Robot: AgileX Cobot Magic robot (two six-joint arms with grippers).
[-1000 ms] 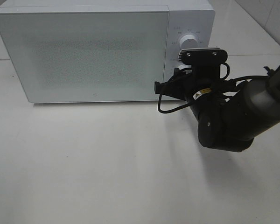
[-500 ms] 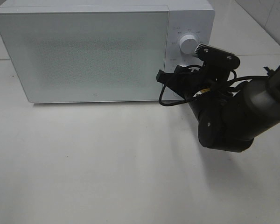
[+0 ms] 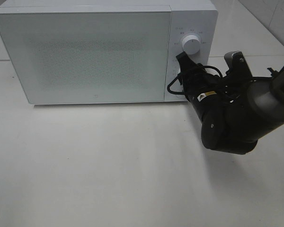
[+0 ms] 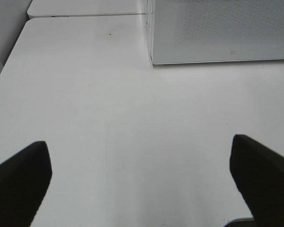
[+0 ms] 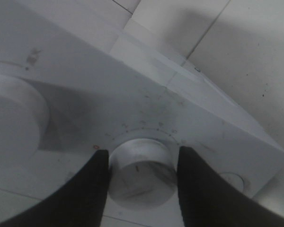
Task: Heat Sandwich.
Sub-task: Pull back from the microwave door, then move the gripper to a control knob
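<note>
1. Microwave: white, boxy, standing at the far side of the table. Its base rests on the tabletop.
2. Door: pale grey with a speckled window, covering the left and middle of the microwave front. It is closed flush, and nothing behind it can be made out.
3. Control panel: a narrow white strip at the right end of the microwave front, carrying two round dials, one above the other.
4. Upper dial: white, free of any contact, with small printed marks around it.
5. Lower dial: white and round, ringed by faint numerals and a small red mark. In the high view it is hidden behind the gripper.
6. Right gripper: black, reaching in from the right to the control panel. It is closed on the lower dial, with one finger pressed to each side of it.
7. Right arm: black and bulky, at the right of the scene, just in front of the microwave's right end. A black cable loops beside the wrist.
8. Left gripper: jaws spread wide and holding nothing. It hangs over bare tabletop near the microwave's left front corner.
9. Sandwich: shows in none of the views, so its place cannot be told.
</note>
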